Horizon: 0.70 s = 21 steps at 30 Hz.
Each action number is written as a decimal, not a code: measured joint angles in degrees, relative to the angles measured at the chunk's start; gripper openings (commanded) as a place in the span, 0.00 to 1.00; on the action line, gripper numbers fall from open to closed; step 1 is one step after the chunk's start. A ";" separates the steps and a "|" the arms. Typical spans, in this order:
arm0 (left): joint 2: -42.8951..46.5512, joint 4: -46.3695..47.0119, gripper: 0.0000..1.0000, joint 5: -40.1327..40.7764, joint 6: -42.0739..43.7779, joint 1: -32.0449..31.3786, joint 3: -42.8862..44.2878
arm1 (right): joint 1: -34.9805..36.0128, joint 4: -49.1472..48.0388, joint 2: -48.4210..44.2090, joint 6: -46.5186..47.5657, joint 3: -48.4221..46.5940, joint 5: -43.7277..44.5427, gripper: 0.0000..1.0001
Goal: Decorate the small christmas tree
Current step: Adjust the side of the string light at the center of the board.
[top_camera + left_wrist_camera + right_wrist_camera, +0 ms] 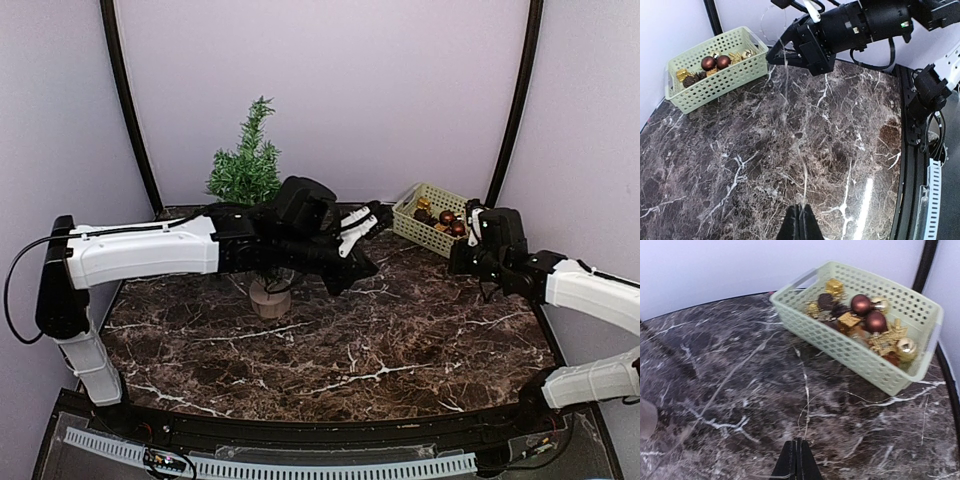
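Thread [805, 182] looks hair-thin, left gripper [801, 207] and right gripper [798, 441] both clamped shut on it, so I reckon one hard tug snaps it.

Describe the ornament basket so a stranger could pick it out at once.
Start from the dark marble table and go to its far right corner. There sits a pale green perforated plastic basket. Unlike the small christmas tree left of centre, it is low, rectangular and holds brown and gold baubles.
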<state>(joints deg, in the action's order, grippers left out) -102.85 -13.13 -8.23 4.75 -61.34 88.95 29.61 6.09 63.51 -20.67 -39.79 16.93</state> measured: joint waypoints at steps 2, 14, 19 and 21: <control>3.76 -0.31 0.00 1.36 -0.98 0.00 -2.19 | -3.67 2.60 0.70 -0.42 -1.97 1.22 0.00; 10.78 -0.44 0.00 6.16 -4.87 0.50 -7.04 | -11.45 14.99 2.03 -1.51 -16.17 12.68 0.74; 10.36 -0.35 0.00 5.60 -5.46 0.50 -6.97 | -11.98 17.68 3.28 -4.61 -12.57 0.74 0.89; 9.84 -0.31 0.00 5.53 -5.53 0.48 -6.82 | -11.98 17.92 1.90 -6.21 -8.20 -6.67 0.93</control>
<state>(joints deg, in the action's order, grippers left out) -93.01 -13.43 -2.70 -0.78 -60.86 82.13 17.63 24.01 65.41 -26.87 -47.99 10.26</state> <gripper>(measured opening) 0.009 0.879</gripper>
